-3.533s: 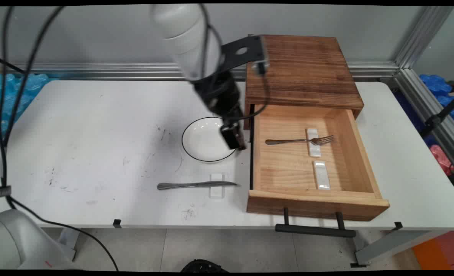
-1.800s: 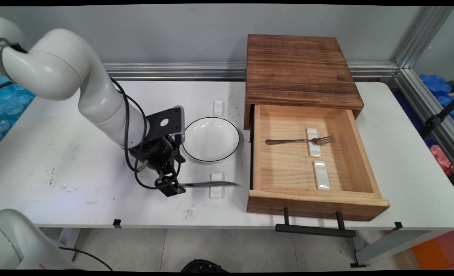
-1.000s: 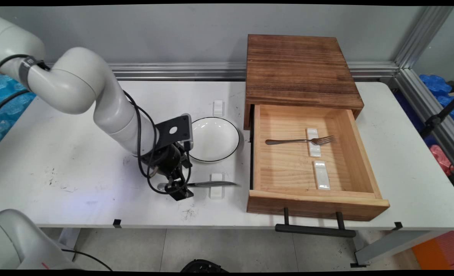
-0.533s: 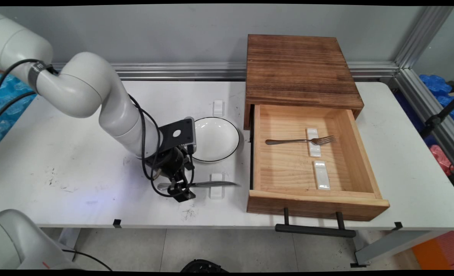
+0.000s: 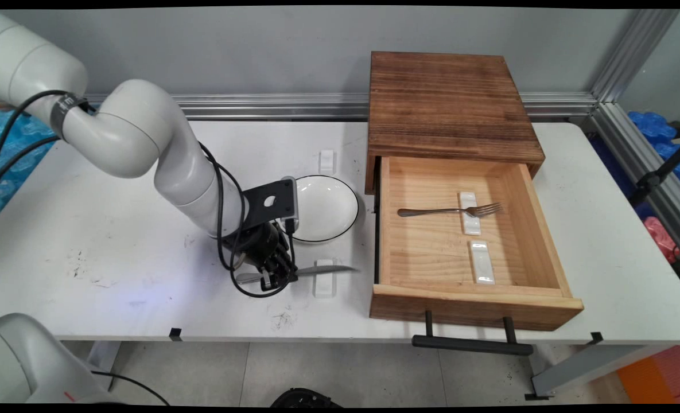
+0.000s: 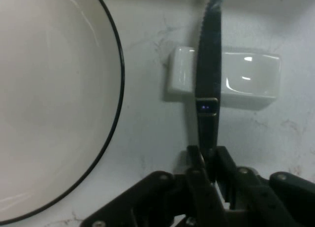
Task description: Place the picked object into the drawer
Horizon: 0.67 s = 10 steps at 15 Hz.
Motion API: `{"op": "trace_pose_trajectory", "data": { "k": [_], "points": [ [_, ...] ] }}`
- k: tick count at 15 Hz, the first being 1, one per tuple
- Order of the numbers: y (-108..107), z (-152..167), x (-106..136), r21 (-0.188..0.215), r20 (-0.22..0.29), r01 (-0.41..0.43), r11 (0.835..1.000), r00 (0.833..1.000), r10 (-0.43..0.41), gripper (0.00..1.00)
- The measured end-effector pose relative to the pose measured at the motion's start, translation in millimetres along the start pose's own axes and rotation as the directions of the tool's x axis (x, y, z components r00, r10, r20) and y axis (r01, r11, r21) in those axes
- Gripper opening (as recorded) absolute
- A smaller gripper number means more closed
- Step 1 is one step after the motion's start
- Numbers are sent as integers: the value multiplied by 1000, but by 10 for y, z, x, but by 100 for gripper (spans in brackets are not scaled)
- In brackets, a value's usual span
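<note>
1. The black two-finger gripper (image 5: 275, 276) is down at the white bench (image 5: 116, 189), its fingers (image 6: 199, 160) clamped on the handle of a silver table knife (image 5: 317, 270).
2. The knife lies flat with its blade pointing toward the drawer. The blade crosses a small white ceramic cutlery rest (image 6: 246, 79), which probably props the metal off the bench so fingers can get round the handle.
3. Just behind the gripper sits a round white plate with a thin black rim (image 5: 331, 206), near the knife but not touching it.
4. To the right stands a brown wooden cabinet (image 5: 449, 103) with its pale wooden drawer (image 5: 426, 258) pulled wide open. Inside, a silver fork (image 5: 431, 211) rests across one white rest, and a second white rest (image 5: 482, 263) beside it is bare.
5. Another small white rest (image 5: 327, 160) lies behind the plate.
6. The bench is scuffed with dark marks. A grey wall and an aluminium rail run behind it.
</note>
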<state>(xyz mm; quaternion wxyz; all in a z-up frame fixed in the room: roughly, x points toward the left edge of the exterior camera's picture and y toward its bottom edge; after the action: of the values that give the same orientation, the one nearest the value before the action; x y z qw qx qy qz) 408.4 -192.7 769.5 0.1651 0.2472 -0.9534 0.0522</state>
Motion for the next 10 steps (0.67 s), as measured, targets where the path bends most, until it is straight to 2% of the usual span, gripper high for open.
{"op": "trace_pose_trajectory", "data": {
  "k": [10],
  "points": [
    [80,-125,33,-7,12,-3,1000,1000,3,0]
  ]
}}
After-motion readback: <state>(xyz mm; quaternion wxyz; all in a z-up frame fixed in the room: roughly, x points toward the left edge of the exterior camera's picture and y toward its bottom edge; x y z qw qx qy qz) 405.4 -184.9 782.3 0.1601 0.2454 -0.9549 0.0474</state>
